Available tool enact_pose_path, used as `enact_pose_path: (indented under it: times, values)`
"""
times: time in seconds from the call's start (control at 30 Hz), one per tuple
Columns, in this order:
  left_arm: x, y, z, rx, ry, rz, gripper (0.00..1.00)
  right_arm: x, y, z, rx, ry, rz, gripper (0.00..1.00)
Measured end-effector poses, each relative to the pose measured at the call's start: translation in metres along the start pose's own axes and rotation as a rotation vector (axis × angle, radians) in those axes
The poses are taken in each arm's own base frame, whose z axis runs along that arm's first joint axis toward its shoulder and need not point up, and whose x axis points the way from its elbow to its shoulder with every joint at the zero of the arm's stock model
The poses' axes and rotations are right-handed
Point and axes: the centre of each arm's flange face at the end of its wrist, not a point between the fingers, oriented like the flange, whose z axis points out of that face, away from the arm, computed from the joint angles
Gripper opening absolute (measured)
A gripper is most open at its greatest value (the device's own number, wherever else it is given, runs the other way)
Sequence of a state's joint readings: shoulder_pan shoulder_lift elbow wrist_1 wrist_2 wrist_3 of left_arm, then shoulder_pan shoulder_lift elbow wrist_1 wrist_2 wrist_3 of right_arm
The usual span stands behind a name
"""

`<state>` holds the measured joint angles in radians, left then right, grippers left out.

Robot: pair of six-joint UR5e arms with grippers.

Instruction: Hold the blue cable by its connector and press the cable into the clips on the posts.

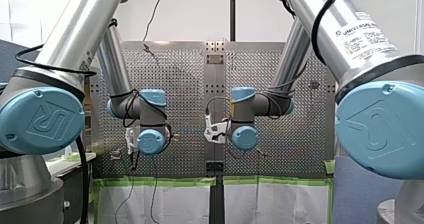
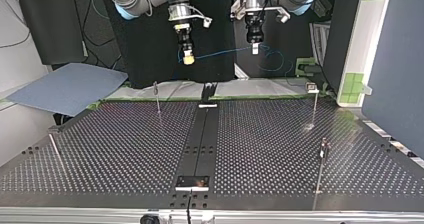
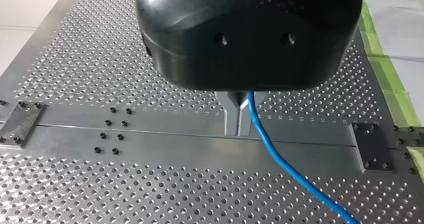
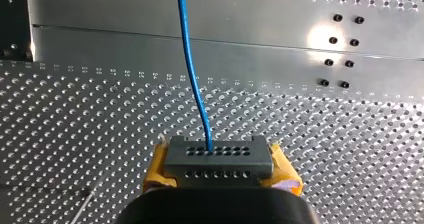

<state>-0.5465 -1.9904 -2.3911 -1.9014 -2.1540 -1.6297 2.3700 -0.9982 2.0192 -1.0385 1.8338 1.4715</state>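
**A:** While both arms hang over the table (image 2: 120, 149), where is the blue cable (image 3: 280, 156)?

**B:** In the top view it is strung across the upper middle of the frame, from one gripper to the other, high above the perforated plate. Past the gripper on the right it drops into a loose loop at the upper right.

**A:** And my right gripper (image 4: 220, 169)?

**B:** Clamped on the grey connector (image 4: 218, 154). The right wrist view shows the yellow pads (image 4: 155, 171) pressed against both ends of it. The cable leaves the connector's face and runs straight ahead over the table.

**A:** What about my left gripper (image 3: 237, 119)?

**B:** In the left wrist view its metal fingers (image 3: 231, 119) are pinched together. The cable comes out right at them, against one finger, then sweeps away beneath. It looks gripped on the cable.

**A:** The posts (image 2: 157, 96)?

**B:** In the top view thin ones stand on the table: one left of centre, one near the left edge of the plate, and another (image 2: 322, 156) towards the lower right. The cable hangs well apart from all of them.
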Motion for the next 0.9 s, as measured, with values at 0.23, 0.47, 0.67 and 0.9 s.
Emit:
enact_pose_path:
  times: [0.23, 0.47, 0.67, 0.9]
  values:
    - [0.000, 0.000, 0.000, 0.000, 0.002, 0.000, 0.00, -0.032, -0.003, -0.008, 0.008, -0.065, -0.026, 0.00]
    - [0.000, 0.000, 0.000, 0.000, 0.002, 0.000, 0.00, -0.071, -0.004, -0.018, 0.016, -0.137, -0.047, 0.00]
    - [0.000, 0.000, 0.000, 0.000, 0.002, 0.000, 0.00, -0.082, -0.004, -0.021, 0.018, -0.157, -0.052, 0.00]
    - [0.007, -0.012, 0.002, 0.030, 0.006, 0.010, 0.00, -0.083, -0.004, -0.022, 0.018, -0.159, -0.053, 0.00]
